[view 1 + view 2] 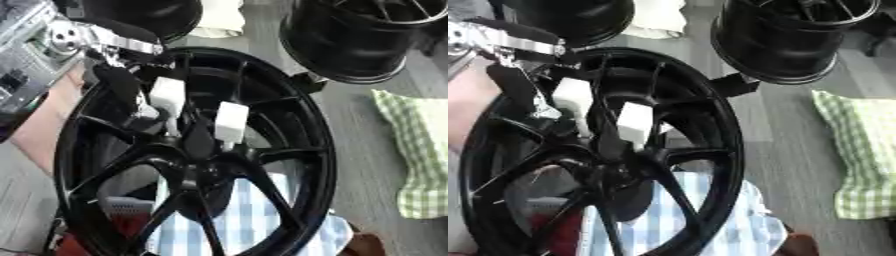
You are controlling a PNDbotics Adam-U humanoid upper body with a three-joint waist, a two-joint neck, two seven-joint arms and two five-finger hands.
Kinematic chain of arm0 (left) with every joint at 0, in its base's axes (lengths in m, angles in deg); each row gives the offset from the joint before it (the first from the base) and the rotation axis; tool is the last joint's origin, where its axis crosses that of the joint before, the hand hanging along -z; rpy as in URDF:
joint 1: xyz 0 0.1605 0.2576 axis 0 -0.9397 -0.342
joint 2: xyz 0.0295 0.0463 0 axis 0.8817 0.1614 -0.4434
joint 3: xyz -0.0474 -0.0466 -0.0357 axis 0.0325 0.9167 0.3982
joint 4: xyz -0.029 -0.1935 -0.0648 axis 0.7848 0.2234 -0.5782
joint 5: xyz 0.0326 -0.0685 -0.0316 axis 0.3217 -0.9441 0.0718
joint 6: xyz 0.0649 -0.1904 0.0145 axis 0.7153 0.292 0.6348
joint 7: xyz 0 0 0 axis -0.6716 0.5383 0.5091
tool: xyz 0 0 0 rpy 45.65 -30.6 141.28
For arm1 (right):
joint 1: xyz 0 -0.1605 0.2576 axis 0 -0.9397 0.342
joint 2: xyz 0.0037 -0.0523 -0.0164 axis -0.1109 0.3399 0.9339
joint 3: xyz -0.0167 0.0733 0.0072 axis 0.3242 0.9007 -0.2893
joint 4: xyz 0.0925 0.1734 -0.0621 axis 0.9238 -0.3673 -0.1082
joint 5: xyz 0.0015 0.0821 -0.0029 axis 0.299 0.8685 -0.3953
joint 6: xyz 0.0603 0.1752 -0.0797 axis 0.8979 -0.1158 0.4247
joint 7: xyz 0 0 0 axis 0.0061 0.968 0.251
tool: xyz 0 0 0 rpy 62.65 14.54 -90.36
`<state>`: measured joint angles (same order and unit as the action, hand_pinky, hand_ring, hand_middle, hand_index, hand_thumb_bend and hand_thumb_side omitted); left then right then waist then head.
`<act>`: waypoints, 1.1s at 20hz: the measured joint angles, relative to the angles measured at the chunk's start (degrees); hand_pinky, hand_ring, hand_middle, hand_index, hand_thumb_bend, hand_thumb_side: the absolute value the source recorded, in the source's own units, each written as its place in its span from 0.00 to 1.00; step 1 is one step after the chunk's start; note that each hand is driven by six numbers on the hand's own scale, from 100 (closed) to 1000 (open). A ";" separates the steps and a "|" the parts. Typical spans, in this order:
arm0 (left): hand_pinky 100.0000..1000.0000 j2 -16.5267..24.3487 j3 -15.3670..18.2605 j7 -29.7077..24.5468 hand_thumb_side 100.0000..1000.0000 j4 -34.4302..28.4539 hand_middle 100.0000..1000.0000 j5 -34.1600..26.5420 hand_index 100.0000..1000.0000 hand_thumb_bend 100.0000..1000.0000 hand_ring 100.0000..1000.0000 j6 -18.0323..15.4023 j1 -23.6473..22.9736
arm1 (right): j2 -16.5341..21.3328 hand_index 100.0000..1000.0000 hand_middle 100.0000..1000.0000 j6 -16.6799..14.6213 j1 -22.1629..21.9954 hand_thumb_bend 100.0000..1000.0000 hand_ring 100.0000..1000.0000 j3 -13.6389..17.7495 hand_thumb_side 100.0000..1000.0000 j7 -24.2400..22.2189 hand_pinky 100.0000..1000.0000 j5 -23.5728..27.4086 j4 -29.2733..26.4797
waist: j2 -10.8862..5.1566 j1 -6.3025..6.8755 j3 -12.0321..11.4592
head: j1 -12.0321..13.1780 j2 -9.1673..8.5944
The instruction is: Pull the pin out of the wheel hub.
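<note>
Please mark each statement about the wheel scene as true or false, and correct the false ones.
1. The left hand reaches into the black wheel near its hub. True.
2. The wheel is silver. False: it is black.
3. A green checked cloth lies to the right of the wheel. True.
4. A red cloth shows through the spokes. False: the cloth there is blue and white checked.
5. The right hand holds the rim. False: it is not in view.

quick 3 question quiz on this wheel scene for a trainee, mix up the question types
1. True or false: the left hand reaches into the black wheel.
2. What colour are the two blocks, one by the hand's fingers and one nearer the hub?
3. The green checked cloth lies: A) on the view's right, B) on the view's left, C) inside the wheel.

Key: 1 true; 2 white; 3 A.
</note>
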<state>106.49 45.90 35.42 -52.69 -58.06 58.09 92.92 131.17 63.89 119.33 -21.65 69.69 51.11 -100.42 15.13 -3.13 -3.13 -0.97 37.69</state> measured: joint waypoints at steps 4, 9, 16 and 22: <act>0.68 0.16 1.00 0.04 0.09 -0.66 0.36 -0.65 0.54 0.13 0.52 0.92 0.61 | 0.00 0.66 0.57 0.00 -0.03 0.00 0.68 0.01 0.51 0.04 0.77 0.00 0.13 | -0.23 0.00 -0.01 | 0.06 0.00; 0.68 1.18 3.26 0.20 0.07 -1.41 0.35 -1.56 0.53 0.12 0.52 1.69 1.25 | 0.00 0.66 0.57 -0.06 -0.04 0.00 0.68 0.04 0.50 0.19 0.77 0.00 0.13 | -0.26 -0.04 -0.10 | 0.09 0.00; 0.68 4.35 8.68 0.49 0.06 -3.92 0.33 -4.22 0.52 0.06 0.51 2.56 1.37 | 0.00 0.66 0.57 -0.07 -0.04 0.00 0.68 0.07 0.49 0.34 0.77 0.00 0.13 | -0.31 -0.14 -0.52 | 0.07 0.00; 0.67 11.86 18.56 6.77 0.07 -6.81 0.32 -10.23 0.52 0.00 0.49 5.02 -3.84 | 0.22 0.66 0.57 -0.12 -0.97 0.00 0.68 0.53 0.49 0.54 0.77 -0.02 0.12 | -0.42 -0.13 -1.91 | -0.57 -0.01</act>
<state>118.35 64.46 42.19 -59.49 -68.29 63.10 89.08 131.39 63.76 118.37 -21.12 70.24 51.09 -100.30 14.71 -3.27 -5.05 -1.53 37.68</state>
